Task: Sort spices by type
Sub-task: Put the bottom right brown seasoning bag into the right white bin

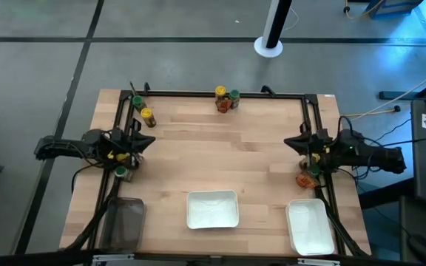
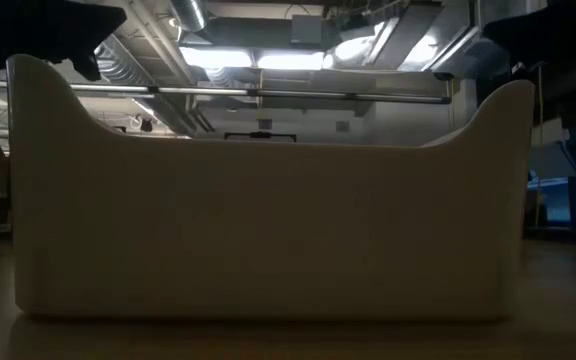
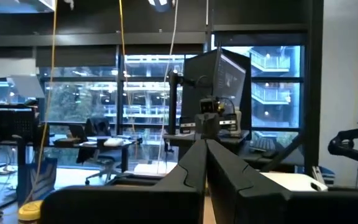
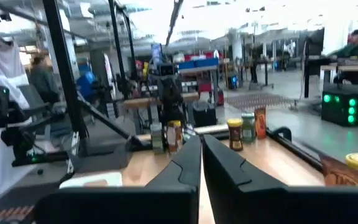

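Note:
The spices stand in groups on the wooden table. A green-capped jar [image 1: 137, 102] and a yellow-capped jar [image 1: 148, 116] are at the far left. A yellow-capped jar [image 1: 220, 92], a green-capped jar [image 1: 234, 96] and a red-orange packet [image 1: 224, 106] are at the far middle. Another green-capped jar [image 1: 121, 172] stands by the left arm. A red-orange packet [image 1: 304, 179] and a green-capped jar [image 1: 314, 170] lie by the right arm. My left gripper [image 1: 145, 140] is at the left edge, shut and holding nothing. My right gripper [image 1: 294, 142] is at the right edge, also shut and holding nothing.
Two white trays [image 1: 212, 209] [image 1: 310, 225] sit along the near edge, and a dark bin [image 1: 121, 222] sits at the near left. A black frame rail [image 1: 198, 94] runs round the table's far and side edges. In the low view a tray wall [image 2: 268, 230] fills the picture.

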You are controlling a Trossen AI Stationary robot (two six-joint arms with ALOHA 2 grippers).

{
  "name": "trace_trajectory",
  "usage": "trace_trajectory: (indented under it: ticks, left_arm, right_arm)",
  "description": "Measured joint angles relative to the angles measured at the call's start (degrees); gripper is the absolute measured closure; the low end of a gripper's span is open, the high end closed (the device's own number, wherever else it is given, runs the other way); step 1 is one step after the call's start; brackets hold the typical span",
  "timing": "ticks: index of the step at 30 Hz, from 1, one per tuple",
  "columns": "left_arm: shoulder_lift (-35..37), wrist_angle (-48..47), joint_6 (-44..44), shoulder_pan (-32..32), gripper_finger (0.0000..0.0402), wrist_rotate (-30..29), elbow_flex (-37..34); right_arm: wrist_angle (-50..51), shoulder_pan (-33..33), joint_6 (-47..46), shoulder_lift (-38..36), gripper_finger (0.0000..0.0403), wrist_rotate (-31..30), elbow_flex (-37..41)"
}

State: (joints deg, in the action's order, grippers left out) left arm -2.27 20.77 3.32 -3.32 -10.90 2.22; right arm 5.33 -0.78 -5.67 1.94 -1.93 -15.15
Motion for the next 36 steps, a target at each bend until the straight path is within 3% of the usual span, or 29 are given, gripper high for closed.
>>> trace_trajectory:
  ticks: [9,24,31,36]
  left_arm:
    - [-13.53,12.89,2.92,1.23,0.0398,0.32,1.55]
    - [-39.62,27.31,16.19,1.23,0.0398,0.47,12.82]
    - [-47.86,29.87,22.57,1.23,0.0398,0.47,16.82]
    - [-51.90,32.69,22.57,1.23,0.0398,0.46,17.50]
  right_arm:
    - [17.23,0.00,-0.01,9.74,0.0384,0.00,-15.50]
    - [42.42,0.00,-0.74,33.93,0.0384,0.00,-42.45]
    - [50.46,0.04,-4.21,41.93,0.0384,0.00,-51.35]
    - [57.55,0.04,-7.57,47.95,0.0384,0.35,-56.48]
